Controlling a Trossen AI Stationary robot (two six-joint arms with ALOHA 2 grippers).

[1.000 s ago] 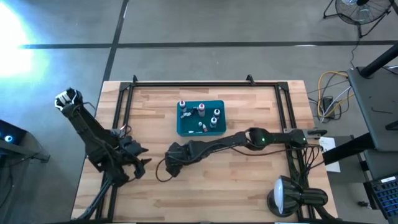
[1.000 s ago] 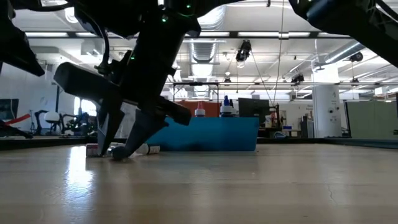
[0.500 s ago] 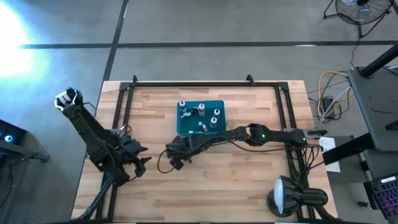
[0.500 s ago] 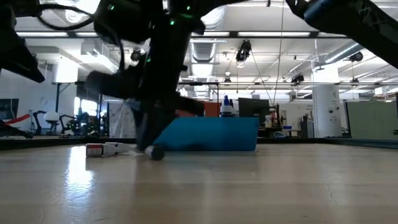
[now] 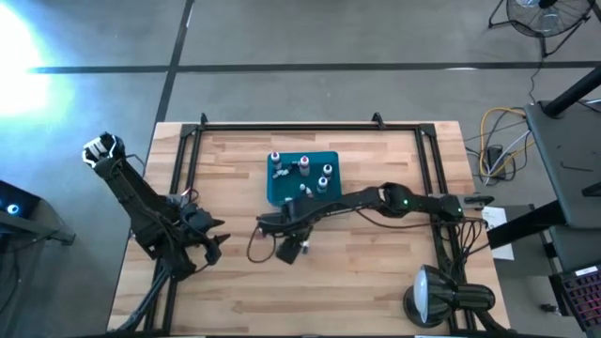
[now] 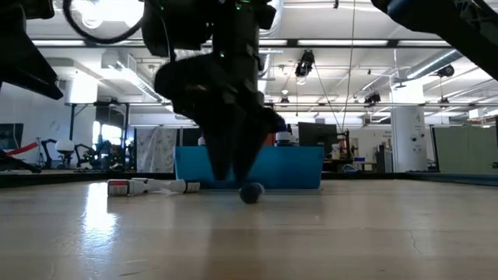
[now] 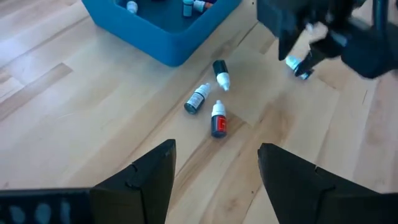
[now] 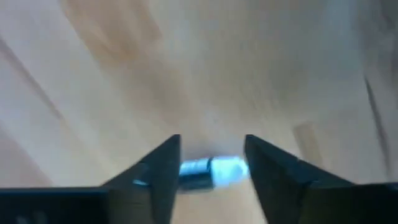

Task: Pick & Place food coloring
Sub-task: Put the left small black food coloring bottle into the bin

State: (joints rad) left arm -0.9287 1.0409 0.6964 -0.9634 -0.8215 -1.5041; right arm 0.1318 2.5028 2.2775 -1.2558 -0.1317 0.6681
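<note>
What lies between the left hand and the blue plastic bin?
Left wrist view: three small dropper bottles lie on bare wood between the left hand and the blue plastic bin.

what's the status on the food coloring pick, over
Right claw shut on a small bottle, just off the table near the teal bin. Left claw open, waiting at the left side. Three loose bottles lying beside the bin. Path clear.

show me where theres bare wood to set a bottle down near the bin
Bare wood lies right of the teal bin, toward the table's right rail, and behind it up to the far rail. The near right corner is open too. It is crowded in front of the bin: loose bottles lie there, and the right gripper holds a bottle there.
</note>
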